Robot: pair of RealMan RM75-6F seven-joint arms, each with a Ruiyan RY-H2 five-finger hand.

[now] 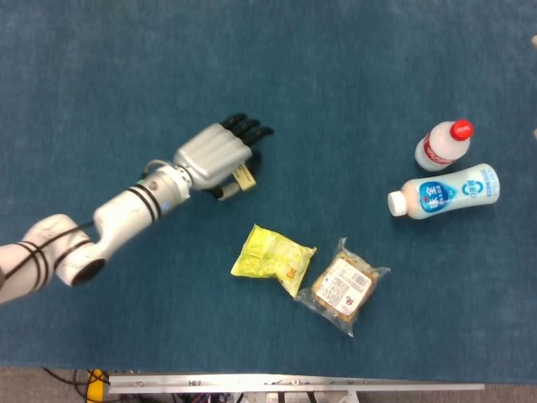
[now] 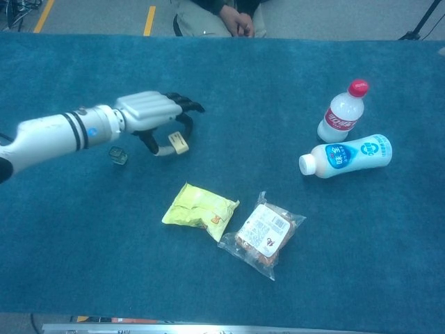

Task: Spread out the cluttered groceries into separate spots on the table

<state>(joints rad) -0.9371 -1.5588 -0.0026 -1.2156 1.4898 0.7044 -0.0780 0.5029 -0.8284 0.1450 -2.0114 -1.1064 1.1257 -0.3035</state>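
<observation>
My left hand (image 1: 214, 155) (image 2: 149, 111) hovers left of the table's middle and pinches a small tan packet (image 1: 242, 178) (image 2: 178, 142) between thumb and fingers, just above the cloth. A yellow snack bag (image 1: 273, 259) (image 2: 200, 210) lies below and to the right of it. Touching that bag's right edge is a clear packet of brown food (image 1: 344, 285) (image 2: 263, 233). At the right, a red-capped bottle (image 1: 443, 145) (image 2: 342, 111) stands upright beside a white bottle with a blue label (image 1: 445, 191) (image 2: 346, 155) lying on its side. My right hand does not show.
The blue table cloth (image 1: 352, 75) covers the whole surface. A small dark object (image 2: 117, 155) lies on it under my left forearm. A seated person (image 2: 233, 17) is at the far edge. The table's front edge (image 1: 294, 382) runs along the bottom.
</observation>
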